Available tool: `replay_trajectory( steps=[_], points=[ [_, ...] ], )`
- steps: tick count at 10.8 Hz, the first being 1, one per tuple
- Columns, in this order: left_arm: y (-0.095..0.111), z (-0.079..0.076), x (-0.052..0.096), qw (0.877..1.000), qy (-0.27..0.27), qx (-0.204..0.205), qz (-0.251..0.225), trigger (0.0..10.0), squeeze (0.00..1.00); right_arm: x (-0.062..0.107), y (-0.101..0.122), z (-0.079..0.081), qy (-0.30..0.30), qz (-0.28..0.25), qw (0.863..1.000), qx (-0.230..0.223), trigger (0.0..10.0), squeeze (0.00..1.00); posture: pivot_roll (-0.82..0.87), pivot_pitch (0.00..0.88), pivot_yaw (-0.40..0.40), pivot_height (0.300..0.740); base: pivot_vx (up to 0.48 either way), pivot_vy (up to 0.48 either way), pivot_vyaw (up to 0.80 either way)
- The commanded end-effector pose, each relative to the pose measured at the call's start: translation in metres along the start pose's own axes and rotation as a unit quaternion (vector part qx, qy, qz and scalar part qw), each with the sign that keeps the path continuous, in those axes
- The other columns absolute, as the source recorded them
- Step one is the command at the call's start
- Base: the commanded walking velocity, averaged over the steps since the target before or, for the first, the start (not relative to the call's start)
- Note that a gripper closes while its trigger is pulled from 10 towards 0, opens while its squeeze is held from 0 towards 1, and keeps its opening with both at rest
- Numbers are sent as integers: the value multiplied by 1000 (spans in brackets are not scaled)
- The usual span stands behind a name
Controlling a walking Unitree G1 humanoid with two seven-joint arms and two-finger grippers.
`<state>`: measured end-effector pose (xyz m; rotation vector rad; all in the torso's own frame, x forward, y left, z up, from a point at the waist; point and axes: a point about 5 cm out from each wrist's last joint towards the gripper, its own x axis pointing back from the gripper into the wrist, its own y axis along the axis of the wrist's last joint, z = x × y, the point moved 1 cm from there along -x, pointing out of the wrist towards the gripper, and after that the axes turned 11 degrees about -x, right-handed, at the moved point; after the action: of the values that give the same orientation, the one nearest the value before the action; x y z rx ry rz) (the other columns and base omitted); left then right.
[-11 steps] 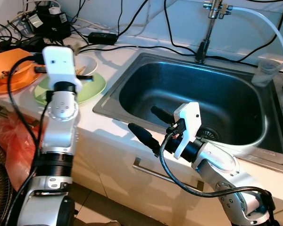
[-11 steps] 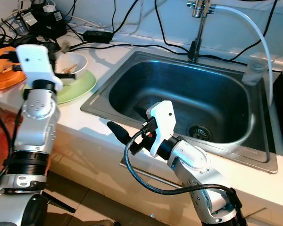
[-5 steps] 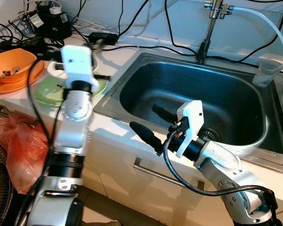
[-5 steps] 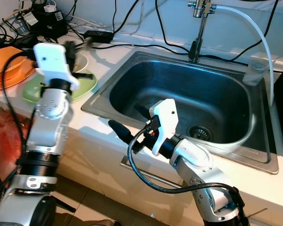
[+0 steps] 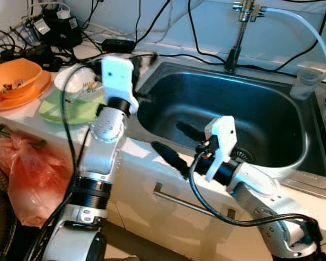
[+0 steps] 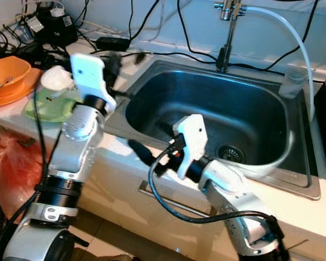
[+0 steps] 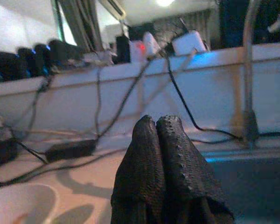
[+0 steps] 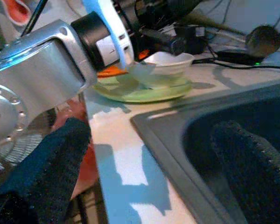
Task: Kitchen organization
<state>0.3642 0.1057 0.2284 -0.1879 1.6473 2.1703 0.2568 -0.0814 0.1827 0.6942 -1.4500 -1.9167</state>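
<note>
White countertop [image 5: 136,155] runs across the kitchen scene, with a tangle of black cables and power adapters [image 5: 54,27] crowding its back edge on the far left. Below the counter's front edge on that side hangs a crumpled orange plastic bag [image 5: 27,174]. On the counter above it sits an orange plastic bowl [image 5: 13,73] on an orange plate. Just beside it lies a round pale green plate [image 5: 62,109] carrying a white ceramic bowl [image 5: 79,79] with cutlery in it.

The left gripper [image 7: 161,135] is raised over the counter near the sink's left rim, at the back corner, its two black fingers pressed flat together with nothing between them; its white wrist housing stands between the green plate and the basin.

Next comes the stainless steel sink [image 5: 152,81], a deep basin with a drain [image 5: 240,155] at the bottom and plenty of free room inside. The right gripper [image 5: 176,144] straddles the sink's front rim with its fingers spread wide and empty: one finger [image 5: 190,130] reaches into the basin, the other [image 5: 168,156] hangs out over the counter's front edge.

A chrome tap [image 5: 240,32] rises behind the basin, with a white hose [image 5: 309,30] arcing to the right. A clear plastic cup [image 5: 307,81] stands on the sink's far right rim.
</note>
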Motion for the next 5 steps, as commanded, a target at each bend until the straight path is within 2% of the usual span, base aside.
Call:
replay_trajectory(
  steps=[1, 3, 5],
  points=[
    [-5, -2, 0, 1000, -11, 9, 12, 39, 0, 0, 6, -6, -20, -9, 1000, 20, 10000, 0, -24, 0, 57, 740, 0, 0, 0],
    [-14, -10, 0, 999, -29, 34, 29, 0, 0, 3, 5, -18, -59, 2, 997, 51, 10000, 0, -34, 0, 65, 740, 0, 0, 0],
    [-24, -27, -2, 996, -60, 56, 46, 0, 0, 7, 2, -33, -115, 34, 989, 82, 10000, 0, -53, 0, 76, 740, 0, 0, 0]
  ],
)
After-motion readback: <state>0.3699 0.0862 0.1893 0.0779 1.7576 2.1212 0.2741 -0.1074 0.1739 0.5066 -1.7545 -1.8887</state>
